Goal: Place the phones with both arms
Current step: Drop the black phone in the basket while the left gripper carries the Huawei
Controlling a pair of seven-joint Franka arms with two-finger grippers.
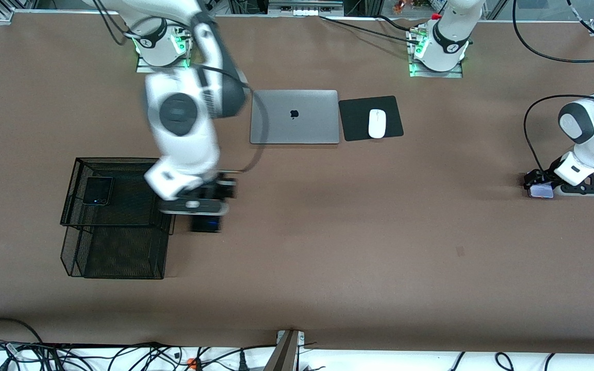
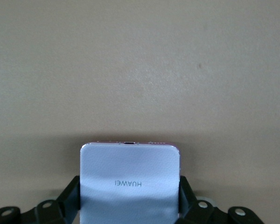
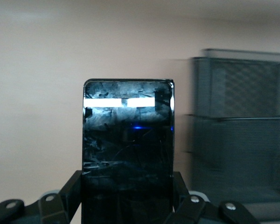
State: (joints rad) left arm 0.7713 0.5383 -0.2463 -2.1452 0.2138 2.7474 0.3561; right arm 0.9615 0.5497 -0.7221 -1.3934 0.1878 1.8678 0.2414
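Note:
My right gripper (image 1: 207,206) is shut on the long black phone (image 1: 205,224) and hangs over the table beside the black mesh basket (image 1: 116,159). In the right wrist view, the phone (image 3: 127,130) stands between the fingers (image 3: 71,191), and the basket (image 3: 238,126) is close by. A small squarish black phone (image 1: 97,190) lies in the basket's upper tier. At the left arm's end of the table, my left gripper (image 1: 537,186) sits low on the pale lavender phone (image 1: 541,191). In the left wrist view, both fingers (image 2: 73,191) press the edges of that phone (image 2: 130,163).
A closed silver laptop (image 1: 294,117) lies near the arm bases. Beside it, a white mouse (image 1: 377,123) sits on a black pad (image 1: 356,121). The basket has a lower mesh tier (image 1: 121,252) nearer the front camera. Cables (image 1: 121,355) run along the table's front edge.

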